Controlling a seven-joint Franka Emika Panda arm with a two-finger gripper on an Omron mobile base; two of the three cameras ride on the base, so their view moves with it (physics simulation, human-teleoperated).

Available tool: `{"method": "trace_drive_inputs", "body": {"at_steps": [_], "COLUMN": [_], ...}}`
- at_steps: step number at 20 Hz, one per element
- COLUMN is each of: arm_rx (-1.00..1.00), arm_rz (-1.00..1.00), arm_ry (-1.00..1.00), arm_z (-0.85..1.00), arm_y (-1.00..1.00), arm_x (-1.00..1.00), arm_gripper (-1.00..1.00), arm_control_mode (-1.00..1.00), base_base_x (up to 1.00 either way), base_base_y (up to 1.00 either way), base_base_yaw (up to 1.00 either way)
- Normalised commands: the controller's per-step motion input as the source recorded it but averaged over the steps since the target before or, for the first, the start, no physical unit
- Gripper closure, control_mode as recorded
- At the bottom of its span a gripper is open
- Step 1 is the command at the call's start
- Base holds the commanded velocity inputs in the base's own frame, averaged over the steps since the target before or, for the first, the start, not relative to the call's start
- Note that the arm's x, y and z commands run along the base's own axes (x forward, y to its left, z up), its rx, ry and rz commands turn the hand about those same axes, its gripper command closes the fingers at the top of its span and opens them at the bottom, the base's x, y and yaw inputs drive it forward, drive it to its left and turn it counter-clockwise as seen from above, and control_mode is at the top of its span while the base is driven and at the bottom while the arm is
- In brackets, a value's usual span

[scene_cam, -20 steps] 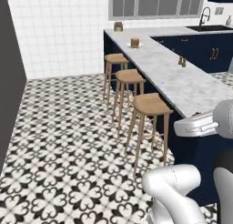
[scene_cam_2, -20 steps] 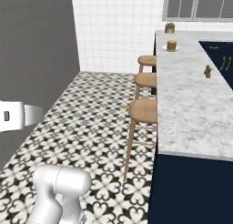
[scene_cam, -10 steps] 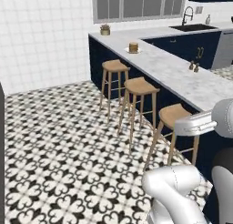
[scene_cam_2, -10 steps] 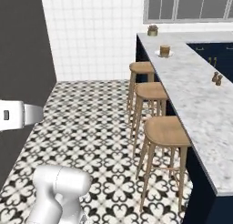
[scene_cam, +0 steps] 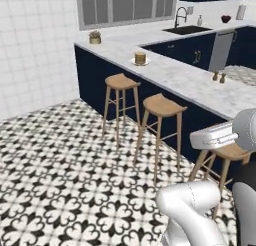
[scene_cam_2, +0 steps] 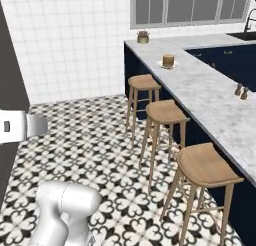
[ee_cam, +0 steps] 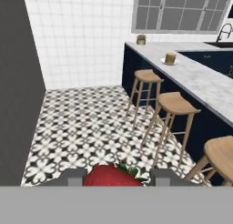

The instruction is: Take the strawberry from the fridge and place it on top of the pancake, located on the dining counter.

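Observation:
In the hand view my gripper (ee_cam: pixel 116 177) is shut on the strawberry (ee_cam: pixel 113 175), a bright red berry with green leaves held between the two dark fingertips (ee_cam: pixel 75 176). The pancake (ee_cam: pixel 170 58) is a short tan stack on a small white plate, far ahead on the dining counter (ee_cam: pixel 207 84). It also sits on the marbled top in the left base view (scene_cam: pixel 140 58) and in the right base view (scene_cam_2: pixel 168 60). A dark grey wall of the room shows on the left of the hand view.
Three round wooden stools (scene_cam: pixel 162 106) stand in a row along the counter's navy front (scene_cam_2: pixel 165 111). A small brown-and-green pot (scene_cam: pixel 95 37) is at the counter's far corner. Two shakers (scene_cam_2: pixel 241 91) stand on the counter. Patterned tile floor (scene_cam: pixel 65 160) lies open to the left.
The whole picture has shifted, so the base has moved; the counter, stools and pancake now sit more to the middle and nearer. The gripper keeps its hold on the strawberry.

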Motion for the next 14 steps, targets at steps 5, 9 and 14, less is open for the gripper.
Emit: {"method": "trace_drive_inputs", "body": {"at_steps": [5, 9, 14], "arm_rx": [0.0, 0.0, 0.0], "arm_rz": [0.0, 0.0, 0.0], "arm_ry": [0.0, 0.0, 0.0], "arm_z": [0.0, 0.0, 0.0], "arm_y": [0.0, 0.0, 0.0], "arm_x": [0.0, 0.0, 0.0], "arm_gripper": [1.0, 1.0, 1.0], "arm_control_mode": [1.0, 1.0, 1.0], "base_base_x": [1.0, 1.0, 1.0], "base_base_y": [1.0, 1.0, 1.0], "base_base_yaw": [-0.4, -0.4, -0.38]}}
